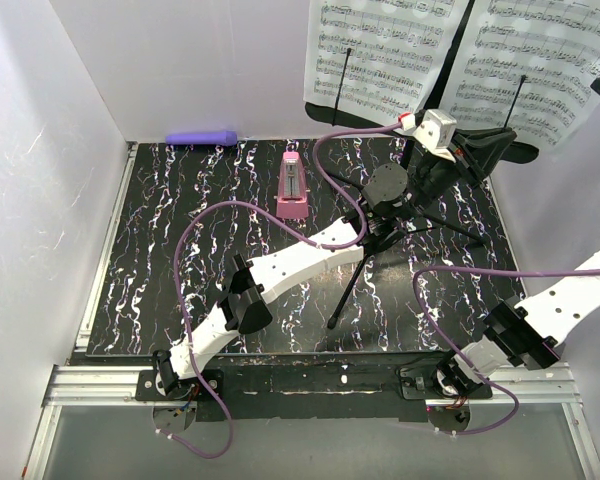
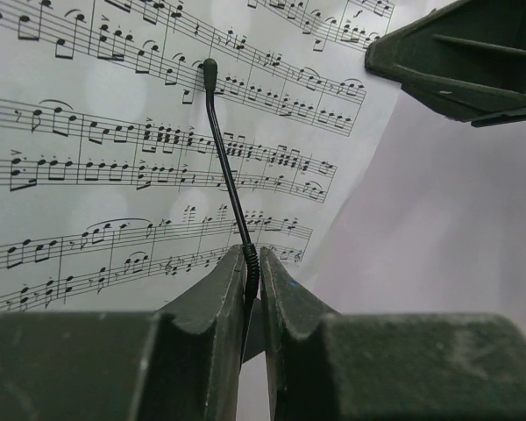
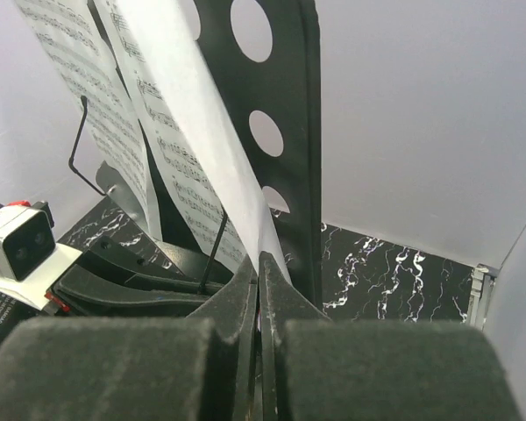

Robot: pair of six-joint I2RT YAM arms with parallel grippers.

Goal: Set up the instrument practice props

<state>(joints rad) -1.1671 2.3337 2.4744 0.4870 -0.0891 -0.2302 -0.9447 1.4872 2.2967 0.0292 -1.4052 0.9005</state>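
Both claws are up at the music stand (image 1: pixel 348 290).
From above: it stands upright at the counter's (image 1: pixel 160 270) back right, left page (image 1: pixel 385 55) and right page (image 1: pixel 535 65) side by side. The left arm crosses its legs, with the pink metronome (image 1: pixel 293 187) and purple cylinder (image 1: pixel 202 137) well left. Left wrist: the left claw (image 2: pixel 252 263) narrowly pinches the wire page holder (image 2: pixel 223 149), which slants up the right page. Right wrist only: the right claw (image 3: pixel 259 263), closed, pinches that page's edge before the perforated desk (image 3: pixel 285 132).

White arms (image 1: pixel 300 257), black joints (image 1: pixel 248 302), purple cables (image 1: pixel 184 262), dark-green tools (image 2: pixel 252 267)
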